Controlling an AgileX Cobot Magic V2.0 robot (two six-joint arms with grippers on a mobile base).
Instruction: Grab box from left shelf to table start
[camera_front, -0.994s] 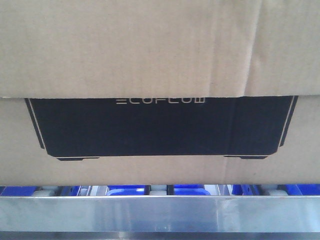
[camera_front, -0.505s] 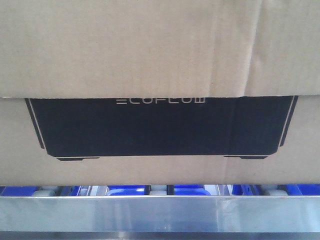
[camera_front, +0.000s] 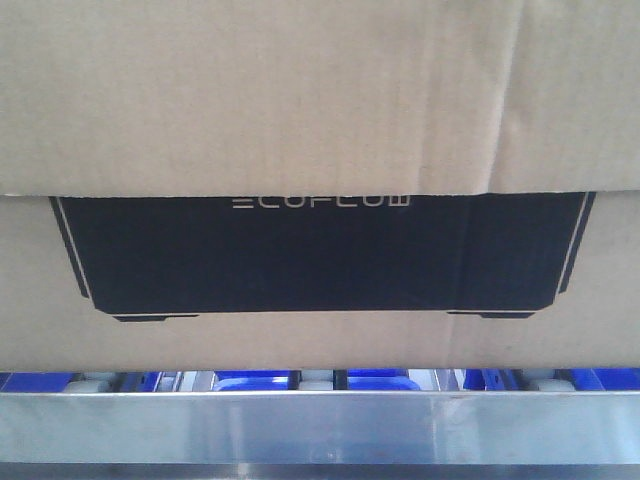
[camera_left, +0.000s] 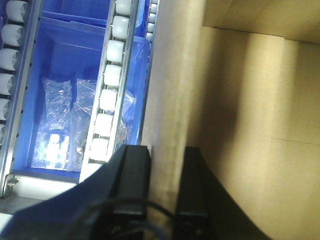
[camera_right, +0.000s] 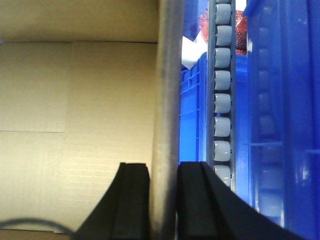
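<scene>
A large brown cardboard box (camera_front: 300, 100) with a black ECOFLOW panel fills the front view, close to the camera, above a metal shelf rail (camera_front: 320, 425). In the left wrist view my left gripper (camera_left: 165, 165) is shut on the box's side wall (camera_left: 167, 100), one finger outside and one inside the open box. In the right wrist view my right gripper (camera_right: 164, 175) is shut on the opposite wall (camera_right: 167, 90) the same way. The box's inside floor (camera_right: 75, 125) shows empty.
White roller tracks (camera_left: 107, 85) run along the shelf beside the box, also in the right wrist view (camera_right: 222, 100). Blue bins (camera_left: 55, 100) with plastic bags sit below the rollers. More blue bins (camera_right: 280, 125) stand to the right. Blue bins show under the box (camera_front: 250, 380).
</scene>
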